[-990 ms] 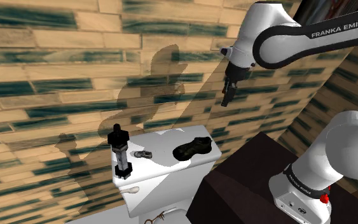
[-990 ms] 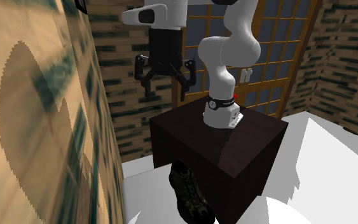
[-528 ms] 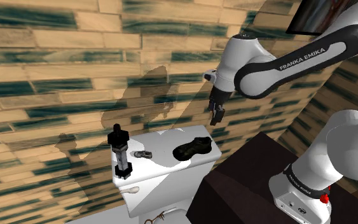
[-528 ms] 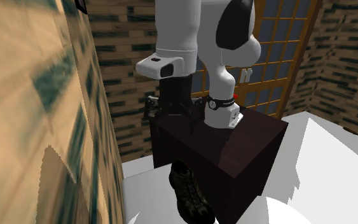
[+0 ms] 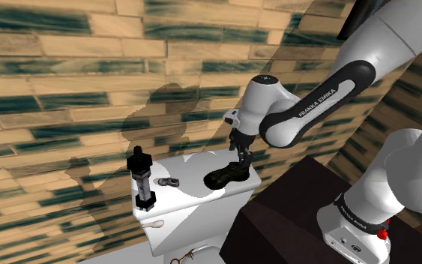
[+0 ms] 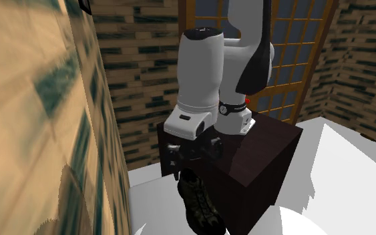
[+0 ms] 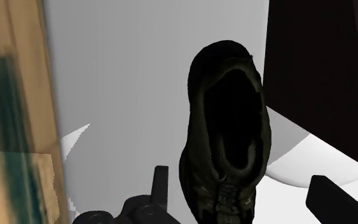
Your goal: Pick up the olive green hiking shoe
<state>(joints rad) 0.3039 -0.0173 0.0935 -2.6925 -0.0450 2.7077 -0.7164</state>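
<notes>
"While the shoulder view is up, what is the biggest thing you have?"

"I have the brick-patterned wall (image 5: 67, 82) behind everything, tan with dark green streaks. Below it lies a white top (image 5: 190, 169), and the dark stand (image 5: 291, 217) sits beside it at that view's lower right."

"And the arm?"

"My white arm (image 5: 306, 112) rises from the stand, bends over and reaches down toward the white top. The shoe (image 5: 228, 175) lies there on its sole, near the edge next to the stand. It is a very dark olive, and its ankle opening gapes up at the wrist camera."

"The hand?"

"I see the gripper (image 5: 241, 156) hanging just above the shoe. On the wrist view its fingers (image 7: 161, 188) stand apart, one on each side of the shoe, and neither touches it, so nothing is gripped."

"Anything smaller?"

"A black upright figure (image 5: 142, 180) stands on the same top, well off toward the shoulder view's left. A small dark object (image 5: 168, 181) lies between it and the shoe."
</notes>
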